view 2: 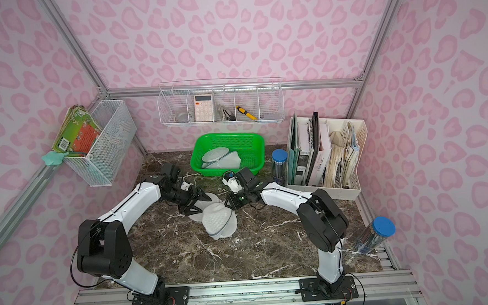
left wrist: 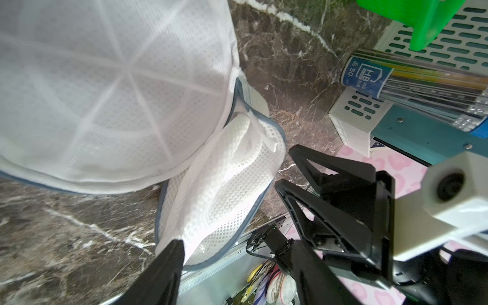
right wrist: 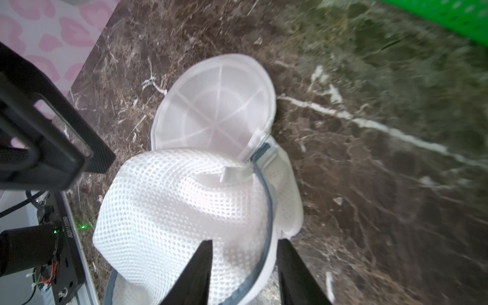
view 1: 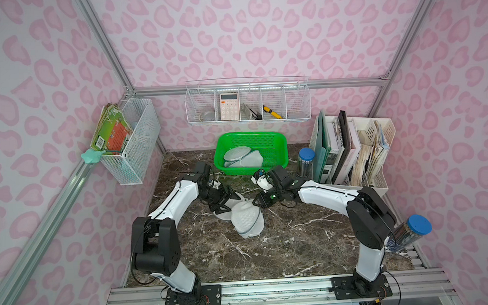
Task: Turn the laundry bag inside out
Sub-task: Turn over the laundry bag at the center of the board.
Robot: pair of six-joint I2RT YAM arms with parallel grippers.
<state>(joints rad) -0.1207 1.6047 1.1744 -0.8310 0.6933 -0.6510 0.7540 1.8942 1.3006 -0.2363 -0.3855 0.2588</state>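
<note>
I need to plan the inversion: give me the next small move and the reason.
Probably close the left gripper on the mesh flap of the laundry bag: the flap lies between its open jaws, while the right gripper is open too, so nothing holds the bag.

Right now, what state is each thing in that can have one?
White mesh laundry bag: open on the marble table, halves spread.
Left gripper: jaws open, mesh flap between them.
Right gripper: jaws apart astride the bag's rim, grip unclear.
Green plastic basket: holds a second mesh bag.
</note>
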